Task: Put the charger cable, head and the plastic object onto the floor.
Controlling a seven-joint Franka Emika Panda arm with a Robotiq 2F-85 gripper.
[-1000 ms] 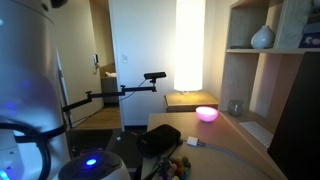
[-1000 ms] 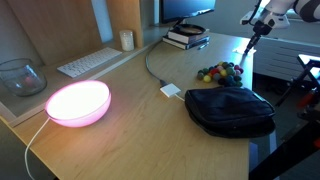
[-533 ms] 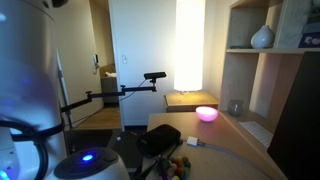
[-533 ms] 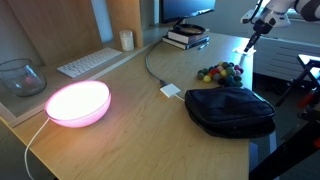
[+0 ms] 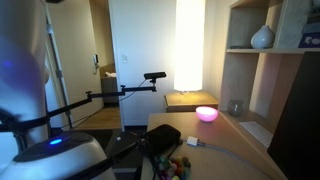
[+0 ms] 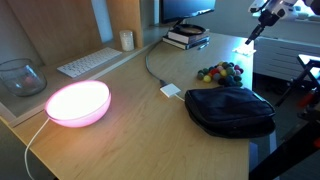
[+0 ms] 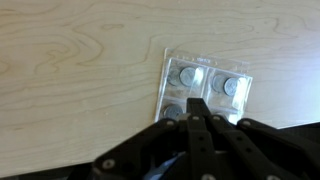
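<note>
Gripping: nothing. My claw (image 7: 195, 121) is pressing its fingers fully together, with no gap and nothing between them.
Claw position: in an exterior view my claw (image 6: 249, 38) is hanging above the far corner of the counter (image 6: 130, 135), at 1 o'clock from the cluster of coloured balls (image 6: 219, 72).
Plastic object: the plastic object (image 7: 206, 86), a clear flat pack with round silvery discs, is lying flat on the pale wood in the wrist view, at 12 o'clock from my fingertips. My tips are overlapping its near edge, and I cannot tell whether they are touching it.
Head: the head (image 6: 171, 91) is sitting on the counter at 10 o'clock from the black pouch (image 6: 230, 110), just beside it.
Charger cable: the charger cable (image 6: 152, 68) is running from the head toward 11 o'clock, to the back of the counter.
Lamp: the pink lamp (image 6: 78, 103) is glowing at 9 o'clock from the head, well apart from it.
Floor: the floor (image 5: 95, 120) is showing beyond the counter in an exterior view, while the cable, head and pack are all resting up on the counter.
</note>
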